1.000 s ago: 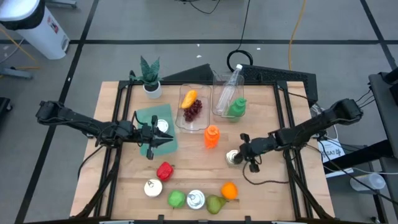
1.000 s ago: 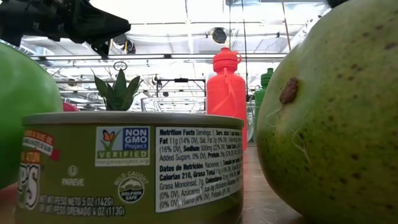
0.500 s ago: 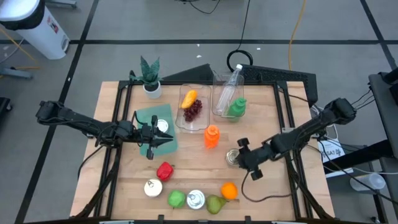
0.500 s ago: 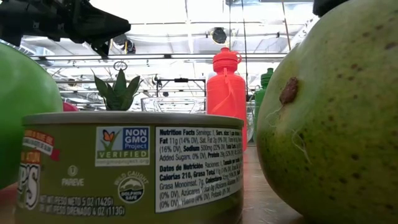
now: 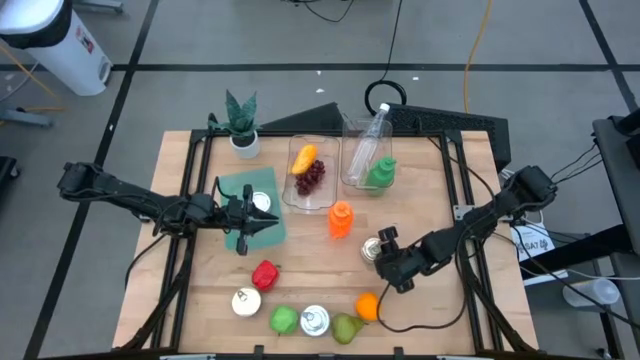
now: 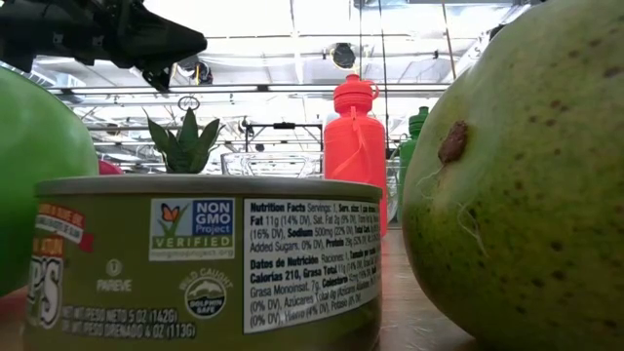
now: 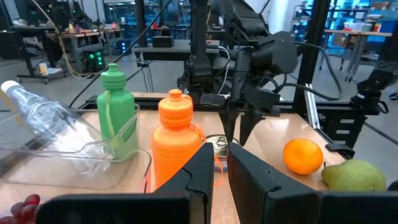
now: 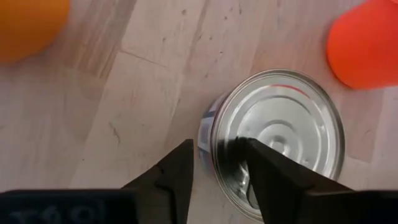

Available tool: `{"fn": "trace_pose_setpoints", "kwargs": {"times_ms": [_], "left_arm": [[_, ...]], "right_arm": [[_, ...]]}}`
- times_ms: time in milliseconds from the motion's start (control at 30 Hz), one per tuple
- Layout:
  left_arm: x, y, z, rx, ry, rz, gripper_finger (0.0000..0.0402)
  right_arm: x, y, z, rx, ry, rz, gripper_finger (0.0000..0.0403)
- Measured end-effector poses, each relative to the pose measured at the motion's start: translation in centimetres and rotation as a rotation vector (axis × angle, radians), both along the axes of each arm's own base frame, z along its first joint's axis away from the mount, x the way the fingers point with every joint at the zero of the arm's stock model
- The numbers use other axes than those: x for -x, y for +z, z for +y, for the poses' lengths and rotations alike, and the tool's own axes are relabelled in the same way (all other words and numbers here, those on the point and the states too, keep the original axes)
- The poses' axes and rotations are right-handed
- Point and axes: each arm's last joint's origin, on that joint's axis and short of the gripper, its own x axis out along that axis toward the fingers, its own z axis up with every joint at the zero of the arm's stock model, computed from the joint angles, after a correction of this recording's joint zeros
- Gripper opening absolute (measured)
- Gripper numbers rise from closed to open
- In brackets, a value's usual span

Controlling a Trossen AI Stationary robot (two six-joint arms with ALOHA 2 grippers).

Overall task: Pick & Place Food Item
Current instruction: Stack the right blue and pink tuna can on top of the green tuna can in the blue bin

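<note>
Nearby, the olive can (image 6: pixel 205 258) reads "NON GMO Project VERIFIED"; right end effector (image 8: pixel 217 162) straddles a can's rim (image 8: pixel 280 143), fingers apart.

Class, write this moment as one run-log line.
right gripper: open, fingers straddling rim of silver can | left gripper: shut, over green cloth | orange: near can

The worktop (image 5: pixel 310 270) is pale wood, planked. An orange bottle (image 5: pixel 341 220) stands by a silver tin (image 5: pixel 374 251); a green bottle (image 5: pixel 381 173) stands in a clear tray (image 5: pixel 353 150). Along the near edge: a red pepper (image 5: pixel 265 273), a green apple (image 5: pixel 285 320), an orange (image 5: pixel 367 306) and a yellow-green pear (image 5: pixel 347 327) (brown-flecked). The olive-green can label (image 6: pixel 200 258) carries white print.
</note>
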Motion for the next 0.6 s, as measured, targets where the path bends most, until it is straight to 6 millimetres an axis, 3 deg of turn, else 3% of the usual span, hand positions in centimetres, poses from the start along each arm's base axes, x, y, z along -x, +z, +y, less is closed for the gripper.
{"fn": "trace_pose_setpoints", "kwargs": {"times_ms": [267,600], "left_arm": [[0.0,0.1,0.0,0.005,0.0,-0.005,0.0051],[0.0,0.3,0.4,0.043,0.149,-0.028,0.0051]], "right_arm": [[0.7,-1.5,-0.5,0.016,-0.08,0.013,0.0083],[2.3,-4.0,-1.5,-0.032,-0.187,0.018,0.001]]}}
